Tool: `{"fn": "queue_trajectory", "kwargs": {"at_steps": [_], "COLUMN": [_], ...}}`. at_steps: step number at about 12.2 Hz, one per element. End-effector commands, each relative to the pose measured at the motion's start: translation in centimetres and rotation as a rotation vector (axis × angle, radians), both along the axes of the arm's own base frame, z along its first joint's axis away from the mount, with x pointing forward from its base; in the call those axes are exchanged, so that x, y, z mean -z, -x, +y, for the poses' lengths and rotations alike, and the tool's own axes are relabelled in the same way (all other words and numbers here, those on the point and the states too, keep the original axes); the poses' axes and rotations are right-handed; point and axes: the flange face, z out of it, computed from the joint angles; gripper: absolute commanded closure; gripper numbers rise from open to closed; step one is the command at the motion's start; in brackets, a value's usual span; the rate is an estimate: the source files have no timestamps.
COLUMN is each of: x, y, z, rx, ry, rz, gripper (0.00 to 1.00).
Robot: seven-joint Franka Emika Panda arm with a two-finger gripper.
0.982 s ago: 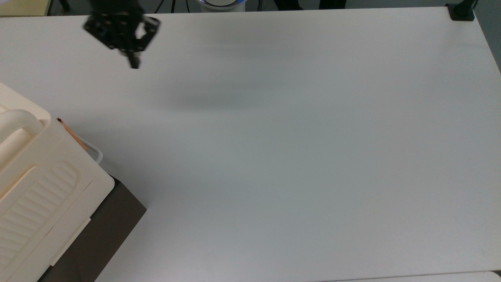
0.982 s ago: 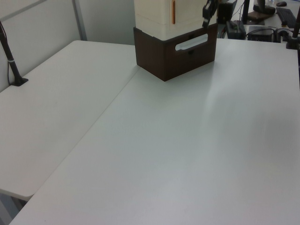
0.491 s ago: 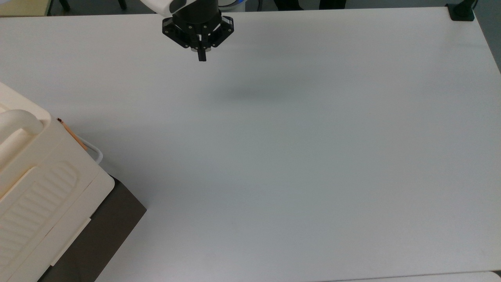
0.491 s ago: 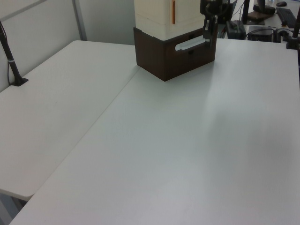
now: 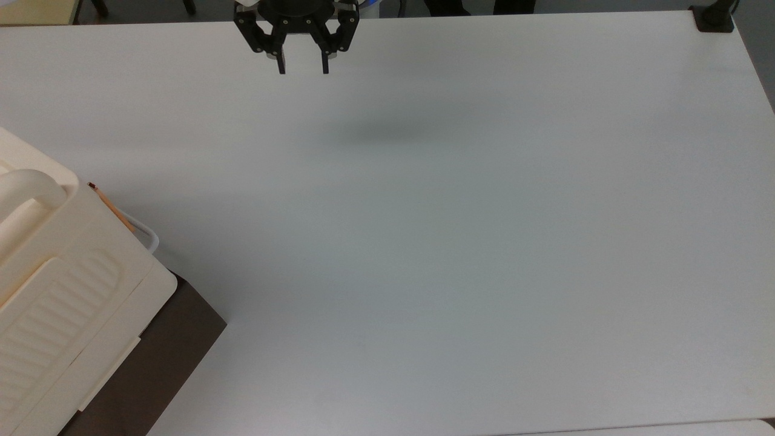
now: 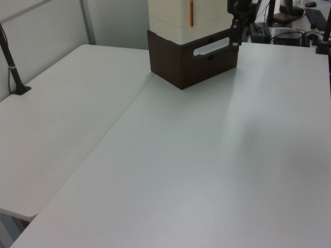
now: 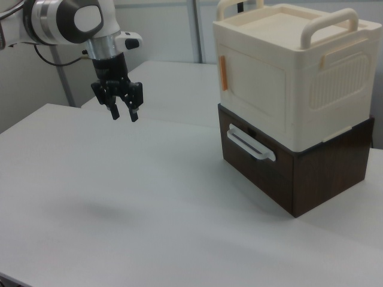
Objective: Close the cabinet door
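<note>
Cream cabinet door [image 7: 254, 81] sits flush on the cabinet [image 7: 311, 72]; jaws spread and empty, the gripper [image 7: 122, 110] well apart toward the right view's left.

Glossy white rounded arm [image 7: 66, 18] with grey joint bands, ending in black two-fingered gripper [image 7: 122, 113] with slim dark fingers [image 5: 281, 63].

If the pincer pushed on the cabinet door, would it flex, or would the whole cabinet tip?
The door looks like a flat, rigid plastic panel, so it probably wouldn't flex. The cabinet sits squarely on a broad dark base, so tipping seems unlikely, though it might slide on the smooth table.
</note>
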Motion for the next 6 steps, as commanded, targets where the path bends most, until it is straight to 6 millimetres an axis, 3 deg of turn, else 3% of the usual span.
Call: {"fn": "queue_trajectory", "kwargs": {"at_steps": [1,6], "x": [0.2,-0.03], "y": [0.99,0.91], "z": [-0.25,-0.41], "rx": [0.069,0.093], "ry": [0.034,0.076], "rz": [0.009,-0.004], "gripper": [0.0,0.0]}}
